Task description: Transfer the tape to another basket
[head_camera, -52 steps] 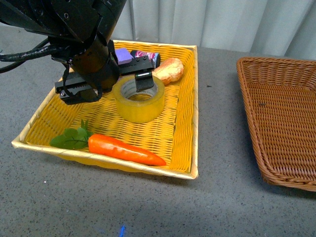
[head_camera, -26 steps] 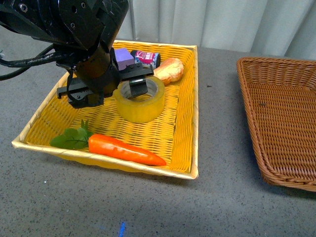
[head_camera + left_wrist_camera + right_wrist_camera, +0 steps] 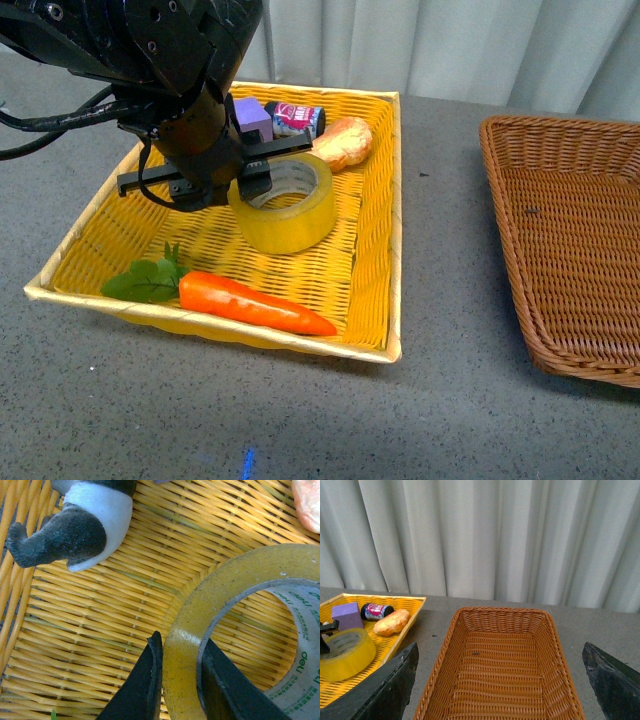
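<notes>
The tape (image 3: 290, 212), a wide yellowish roll with a white core, rests in the yellow woven tray (image 3: 394, 210). My left gripper (image 3: 252, 186) is shut on the tape's left wall. In the left wrist view one black finger (image 3: 150, 680) presses the outside of the tape (image 3: 225, 585) and the other sits inside the ring, with the left gripper (image 3: 181, 644) pinching the wall. The brown wicker basket (image 3: 492, 160) lies to the right. My right gripper (image 3: 499, 652) hangs open above the basket (image 3: 500, 612), with the tape (image 3: 347, 652) off to one side.
In the yellow tray lie a toy carrot with green leaves (image 3: 255, 303), a bread roll (image 3: 345, 143), a purple block (image 3: 250, 112) and a small bottle (image 3: 297, 118). A panda toy (image 3: 85, 520) shows beside the tape. A grey curtain hangs behind the table.
The left gripper's fingers have closed on the ring's left wall. The tape has barely shifted.
</notes>
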Controlling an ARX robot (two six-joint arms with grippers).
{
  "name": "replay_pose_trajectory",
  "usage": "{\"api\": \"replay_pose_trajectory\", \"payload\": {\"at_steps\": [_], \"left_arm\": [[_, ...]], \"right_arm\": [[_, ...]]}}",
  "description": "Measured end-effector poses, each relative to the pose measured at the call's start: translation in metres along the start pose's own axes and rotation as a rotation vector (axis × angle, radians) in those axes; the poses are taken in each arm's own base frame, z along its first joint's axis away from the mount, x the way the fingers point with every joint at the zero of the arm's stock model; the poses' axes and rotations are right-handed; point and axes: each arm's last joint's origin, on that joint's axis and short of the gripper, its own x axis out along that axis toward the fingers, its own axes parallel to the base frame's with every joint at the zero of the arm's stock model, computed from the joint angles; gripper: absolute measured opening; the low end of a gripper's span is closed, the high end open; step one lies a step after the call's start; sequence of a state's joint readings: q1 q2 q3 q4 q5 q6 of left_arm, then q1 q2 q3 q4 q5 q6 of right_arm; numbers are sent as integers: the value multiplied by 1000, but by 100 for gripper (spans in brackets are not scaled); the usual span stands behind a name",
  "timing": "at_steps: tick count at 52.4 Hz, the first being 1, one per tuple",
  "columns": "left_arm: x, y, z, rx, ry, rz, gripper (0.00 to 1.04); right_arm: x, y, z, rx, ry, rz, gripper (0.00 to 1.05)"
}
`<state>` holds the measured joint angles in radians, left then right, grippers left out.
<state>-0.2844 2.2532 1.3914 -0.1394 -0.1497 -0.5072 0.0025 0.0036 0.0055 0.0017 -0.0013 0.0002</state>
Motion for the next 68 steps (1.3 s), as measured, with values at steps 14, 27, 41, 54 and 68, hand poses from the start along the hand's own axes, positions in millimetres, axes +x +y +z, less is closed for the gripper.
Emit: {"api": "replay_pose_trajectory", "payload": {"at_steps": [14, 27, 41, 54, 68], "left_arm": [[-15, -2, 7, 48, -67, -43, 16], [-53, -25, 29, 421, -263, -215, 16], [-78, -77, 7, 958, -336, -517, 16], [-88, -107, 0, 1241, -394, -627, 16], [-96, -129, 4, 1447, -446, -666, 16]], "right_arm": [[0, 0, 0, 0, 0, 0, 96], [0, 0, 0, 0, 0, 0, 96], [0, 0, 0, 0, 0, 0, 96], [0, 0, 0, 0, 0, 0, 96], [0, 0, 0, 0, 0, 0, 96]]}}
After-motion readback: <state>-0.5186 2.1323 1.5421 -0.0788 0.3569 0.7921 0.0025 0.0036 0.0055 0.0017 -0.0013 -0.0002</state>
